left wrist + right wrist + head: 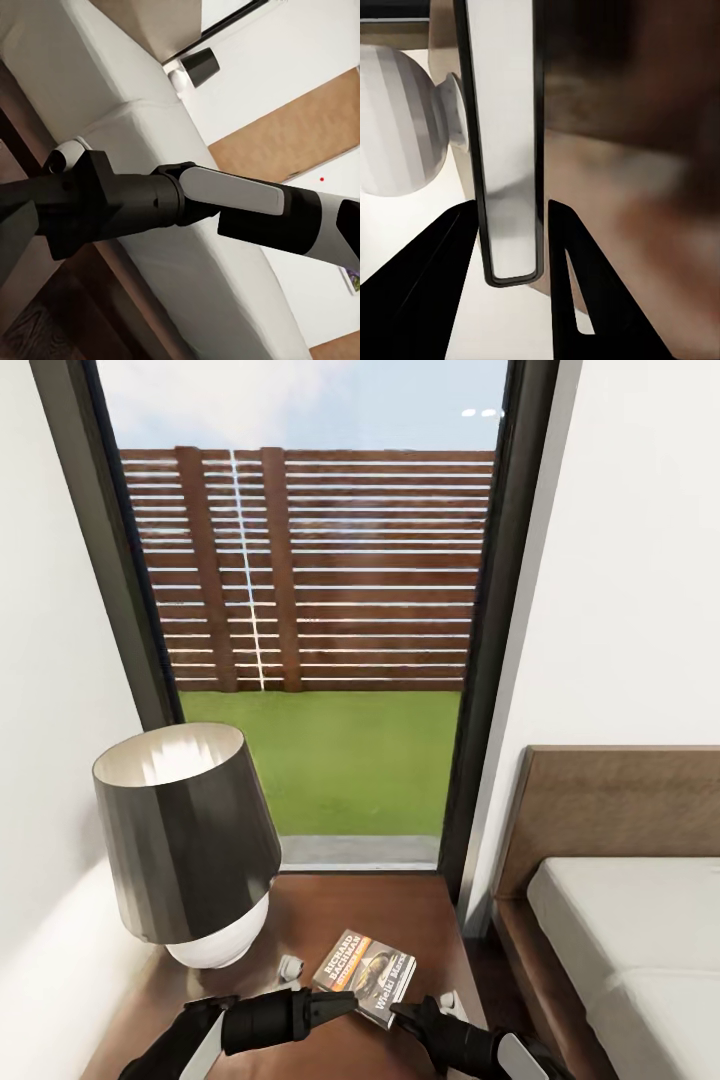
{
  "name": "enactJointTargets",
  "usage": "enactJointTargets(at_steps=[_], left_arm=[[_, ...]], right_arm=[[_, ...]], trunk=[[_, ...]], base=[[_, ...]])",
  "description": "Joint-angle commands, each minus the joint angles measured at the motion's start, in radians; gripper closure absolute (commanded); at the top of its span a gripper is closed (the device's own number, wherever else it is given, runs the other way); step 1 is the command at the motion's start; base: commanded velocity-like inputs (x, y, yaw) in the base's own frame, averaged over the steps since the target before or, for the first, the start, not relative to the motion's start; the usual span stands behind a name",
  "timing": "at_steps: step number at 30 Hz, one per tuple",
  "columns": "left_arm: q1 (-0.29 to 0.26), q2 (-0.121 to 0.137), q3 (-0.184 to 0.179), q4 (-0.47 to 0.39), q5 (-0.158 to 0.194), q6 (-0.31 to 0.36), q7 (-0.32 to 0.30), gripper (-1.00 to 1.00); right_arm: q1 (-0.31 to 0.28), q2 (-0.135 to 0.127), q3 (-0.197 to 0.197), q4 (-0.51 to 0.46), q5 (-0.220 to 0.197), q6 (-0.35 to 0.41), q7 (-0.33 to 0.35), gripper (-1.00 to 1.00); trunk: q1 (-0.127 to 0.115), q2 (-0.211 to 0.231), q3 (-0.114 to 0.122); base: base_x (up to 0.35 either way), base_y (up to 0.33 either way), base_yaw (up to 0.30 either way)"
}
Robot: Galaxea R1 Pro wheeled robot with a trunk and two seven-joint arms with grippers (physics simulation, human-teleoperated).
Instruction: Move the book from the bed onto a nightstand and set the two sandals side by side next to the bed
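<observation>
From the head view the book (365, 976) lies on the nightstand tabletop (400, 920) beside the lamp (187, 840) and bed (630, 940) — the right wrist view shows the right fingers (577, 300) gripping its edge; left fingers' state cannot be told.

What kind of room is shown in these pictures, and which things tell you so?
Most likely a bedroom. A bed with a pale mattress and wooden headboard stands at the right. Beside it, a dark wooden nightstand carries a table lamp and a book. A tall window looks onto grass and a slatted fence.
</observation>
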Motion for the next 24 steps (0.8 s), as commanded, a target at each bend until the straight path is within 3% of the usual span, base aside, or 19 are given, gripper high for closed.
enactJointTargets(at_steps=[1,4,10,24], left_arm=[[-0.001,0.001,-0.006,0.0,0.009,0.01,0.0,-1.0],[-0.001,0.001,-0.006,0.0,0.009,0.01,0.0,-1.0],[-0.001,0.001,-0.006,0.0,0.009,0.01,0.0,-1.0],[-0.001,0.001,-0.006,0.0,0.009,0.01,0.0,-1.0]], right_arm=[[0.0,-0.001,0.005,0.0,-0.009,0.003,-0.002,1.0],[0.0,-0.001,0.005,0.0,-0.008,0.003,-0.002,1.0],[0.0,-0.001,0.005,0.0,-0.008,0.003,-0.002,1.0],[0.0,-0.001,0.005,0.0,-0.009,0.003,-0.002,1.0]], trunk=[[0.0,0.0,-0.001],[0.0,0.0,-0.001],[0.023,-0.042,-0.02],[0.023,-0.042,-0.02]], base=[[0.003,0.001,0.0],[0.001,0.0,0.0],[0.0,0.0,0.0],[0.0,0.0,0.0]])
